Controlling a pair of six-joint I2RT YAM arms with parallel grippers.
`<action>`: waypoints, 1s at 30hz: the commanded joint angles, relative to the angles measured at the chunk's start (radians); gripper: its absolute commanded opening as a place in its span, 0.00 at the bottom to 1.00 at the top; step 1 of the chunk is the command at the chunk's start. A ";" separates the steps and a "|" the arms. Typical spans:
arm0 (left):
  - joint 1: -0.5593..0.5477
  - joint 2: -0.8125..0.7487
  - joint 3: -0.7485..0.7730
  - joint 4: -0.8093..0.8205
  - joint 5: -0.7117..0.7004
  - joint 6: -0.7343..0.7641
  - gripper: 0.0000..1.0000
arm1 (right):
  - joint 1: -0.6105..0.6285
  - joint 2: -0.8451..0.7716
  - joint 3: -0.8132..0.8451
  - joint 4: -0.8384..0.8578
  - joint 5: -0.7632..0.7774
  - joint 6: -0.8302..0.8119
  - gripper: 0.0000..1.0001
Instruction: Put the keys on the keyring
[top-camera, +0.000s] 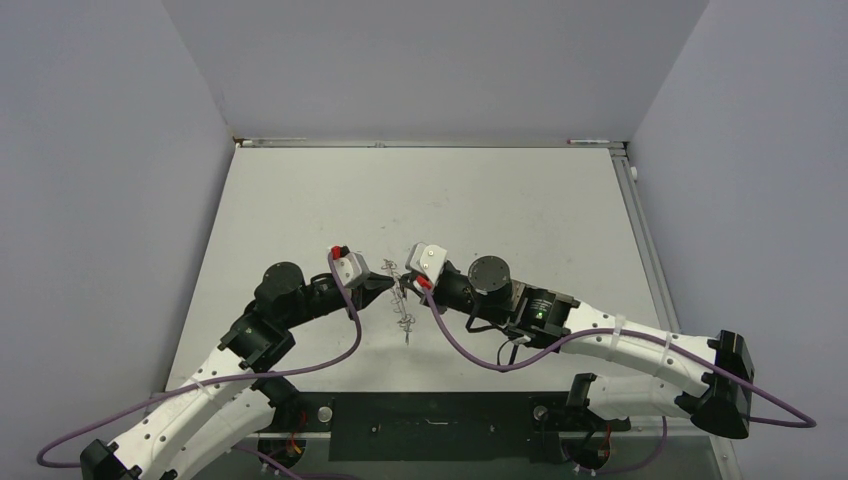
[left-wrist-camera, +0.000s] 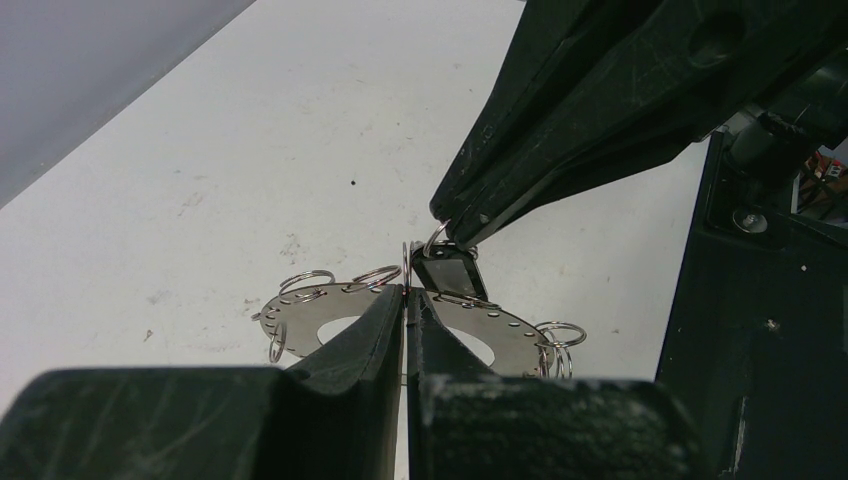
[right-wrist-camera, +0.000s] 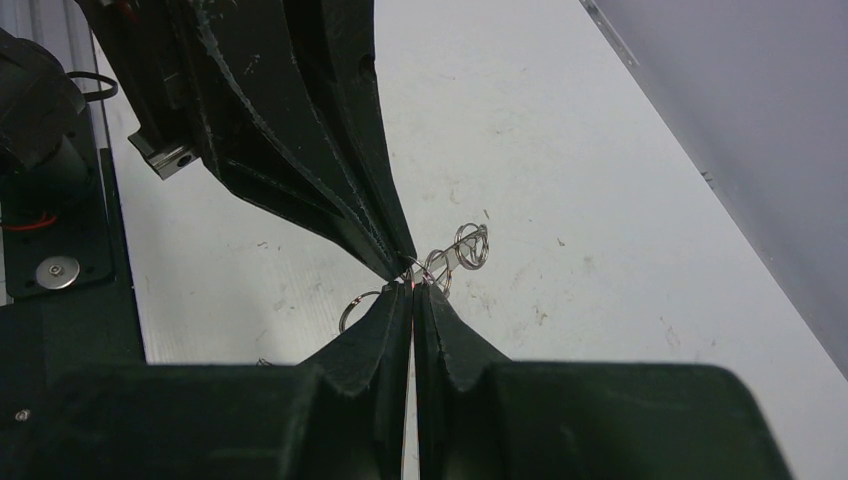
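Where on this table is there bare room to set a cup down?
Bare: the far half of the white table, up to the back wall. Crowded: near middle, left gripper pinching the flat grey metal keyring, right gripper the tiny black-headed key.

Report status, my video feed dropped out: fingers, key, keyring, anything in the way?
Left fingers shut on a small wire loop on the keyring. Right fingers shut on a wire loop, key hanging just below. No obstruction seen.
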 joint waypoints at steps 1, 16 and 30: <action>-0.006 -0.008 0.058 0.037 0.018 0.012 0.00 | -0.002 0.004 -0.012 0.058 0.000 0.017 0.05; -0.006 -0.008 0.058 0.036 0.024 0.013 0.00 | -0.005 0.005 -0.008 0.082 -0.006 0.045 0.05; -0.009 -0.009 0.059 0.032 0.029 0.015 0.00 | -0.009 0.025 0.005 0.089 0.018 0.067 0.05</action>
